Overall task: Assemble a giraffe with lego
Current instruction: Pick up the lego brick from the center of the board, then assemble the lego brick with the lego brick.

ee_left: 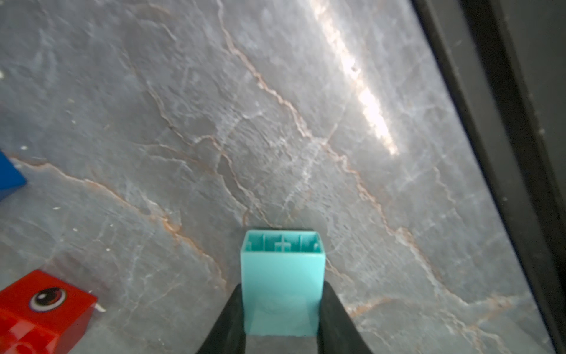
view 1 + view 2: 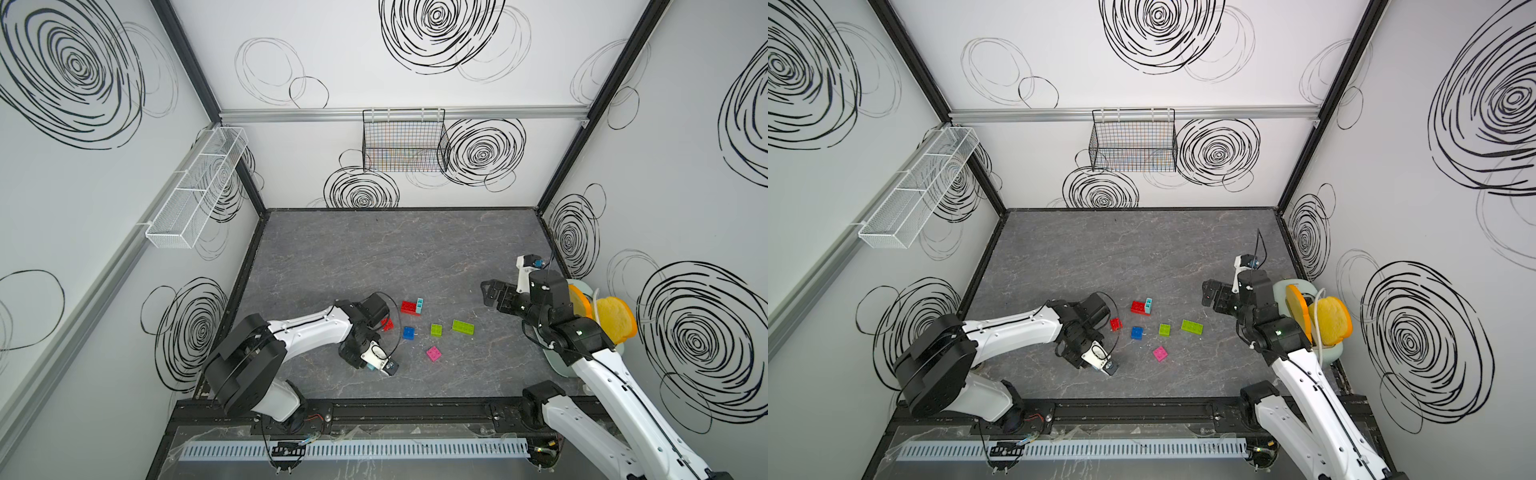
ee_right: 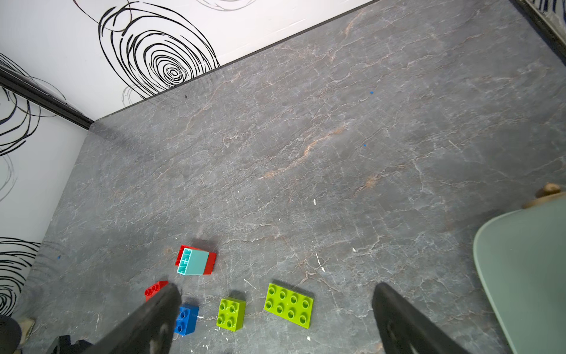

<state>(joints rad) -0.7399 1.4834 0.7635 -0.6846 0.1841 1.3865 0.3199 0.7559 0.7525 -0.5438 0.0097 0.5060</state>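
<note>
Left claw [image 1: 281, 294] pinches a light-blue brick [image 1: 281, 266] near the blue brick [image 2: 408, 332], with open grey surface [image 1: 275, 122] ahead and its black border [image 1: 520, 184] alongside. Red, lime and pink lego [image 2: 462, 327] lies scattered around the blue brick. Right claw [image 3: 277, 288] hangs spread, well apart from it.

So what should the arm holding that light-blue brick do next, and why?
The left tool is shut on a light-blue brick, and the long red brick already has the other light-blue brick against it. So probably lift it and hand it over to the right claw.
</note>
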